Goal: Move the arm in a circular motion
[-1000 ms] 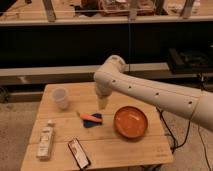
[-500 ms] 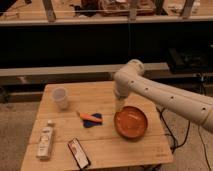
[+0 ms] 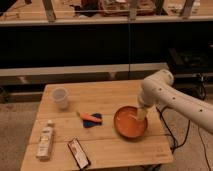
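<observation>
Desk (image 3: pixel 107 95): a pale wooden slatted top filling the lower half of the camera view, carrying every loose item. Behind it runs a dark shelving unit (image 3: pixel 90 45) with a long grey ledge, well apart from anything on the desk.

Arm (image 3: pixel 172 100): thick white rounded segments marked with small dark dots, entering from the right edge and rising to a bulbous joint above the right rear part of the desk. From that joint a short beige section turns downward.

Bowl (image 3: pixel 130 122): orange, round and shallow, on the right front of the desk, directly beneath the arm's tip. It is the item closest to the arm.

End effector (image 3: pixel 140 114): the tapering beige tip hangs over the right inner side of the bowl; whether it touches the bowl, I cannot tell. Whether its fingers are apart or together, I cannot tell.

Bottle (image 3: pixel 45 142): pale, lying flat near the front left corner, well apart from the arm.

Cup (image 3: pixel 60 98): clear plastic, upright at the left rear.

Packet (image 3: pixel 79 153): pale and flat with a dark red edge, at the front edge, right of the bottle.

Carrot (image 3: pixel 90 118): orange, lying on a small blue cloth (image 3: pixel 93 121) between cup and bowl, left of the bowl.

Cables (image 3: pixel 170 132): dark loops hanging off the desk's right side under the arm.
</observation>
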Robot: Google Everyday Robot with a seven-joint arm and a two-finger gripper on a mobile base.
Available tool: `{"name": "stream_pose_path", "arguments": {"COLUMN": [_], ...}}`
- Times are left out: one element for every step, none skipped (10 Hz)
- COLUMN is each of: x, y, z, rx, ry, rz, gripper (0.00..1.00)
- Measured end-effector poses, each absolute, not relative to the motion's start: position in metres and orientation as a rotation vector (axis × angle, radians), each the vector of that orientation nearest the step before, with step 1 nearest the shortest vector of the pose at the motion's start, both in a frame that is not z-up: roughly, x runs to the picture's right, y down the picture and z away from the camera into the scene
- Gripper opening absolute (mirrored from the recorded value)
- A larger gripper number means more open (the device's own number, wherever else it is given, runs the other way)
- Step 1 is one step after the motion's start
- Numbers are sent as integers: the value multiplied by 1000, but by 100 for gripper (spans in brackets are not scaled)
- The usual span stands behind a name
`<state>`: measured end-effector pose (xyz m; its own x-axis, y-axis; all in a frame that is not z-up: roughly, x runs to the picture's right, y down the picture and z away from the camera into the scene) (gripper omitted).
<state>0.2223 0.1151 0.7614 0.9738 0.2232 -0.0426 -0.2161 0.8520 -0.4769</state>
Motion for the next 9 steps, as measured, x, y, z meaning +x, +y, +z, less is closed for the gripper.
{"name": "stream_pose_path", "arguments": {"x": [235, 245, 251, 252, 247, 239, 224, 203, 184], "y": [130, 146, 165, 181, 189, 193, 190, 183, 175], "z": [748, 735, 720, 707, 698, 691, 685, 681, 679], "rx": [-511, -526, -545, -558, -560, -556, -548, -538, -531], "ry": [-6, 0, -9, -32, -55, -79, -111, -149, -181], "rz": [250, 270, 292, 290, 269, 237, 192, 145, 109], "gripper": [80, 80, 80, 80, 80, 80, 80, 80, 80]}}
